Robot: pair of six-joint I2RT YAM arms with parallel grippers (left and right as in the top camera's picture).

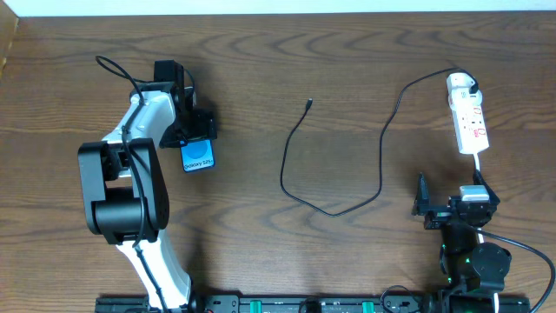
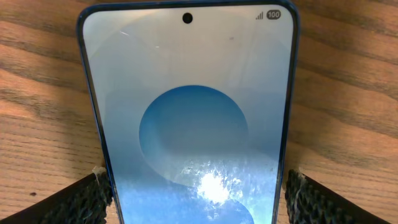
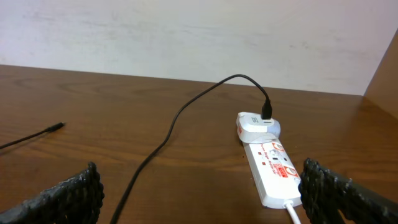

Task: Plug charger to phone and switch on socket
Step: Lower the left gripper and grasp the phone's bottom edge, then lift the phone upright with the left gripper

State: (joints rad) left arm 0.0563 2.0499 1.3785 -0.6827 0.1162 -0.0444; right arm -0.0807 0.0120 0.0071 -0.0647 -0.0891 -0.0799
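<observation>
The phone (image 1: 198, 159) lies flat on the wooden table at the left, its blue screen lit. In the left wrist view it (image 2: 193, 93) fills the frame. My left gripper (image 1: 197, 139) (image 2: 199, 190) is over the phone's near end, with its two fingers pressed against the phone's long edges. The charger cable (image 1: 380, 165) runs from the white adapter (image 1: 463, 84) in a loop to its small plug tip (image 1: 310, 103), which lies loose mid-table. The adapter sits in the white socket strip (image 1: 470, 123) (image 3: 273, 168). My right gripper (image 1: 456, 198) (image 3: 202, 199) is open and empty, just short of the strip.
The strip's white lead (image 1: 480, 167) runs towards my right arm. The table's back edge meets a pale wall (image 3: 186, 31). The black arm bases (image 1: 304, 304) stand along the front edge.
</observation>
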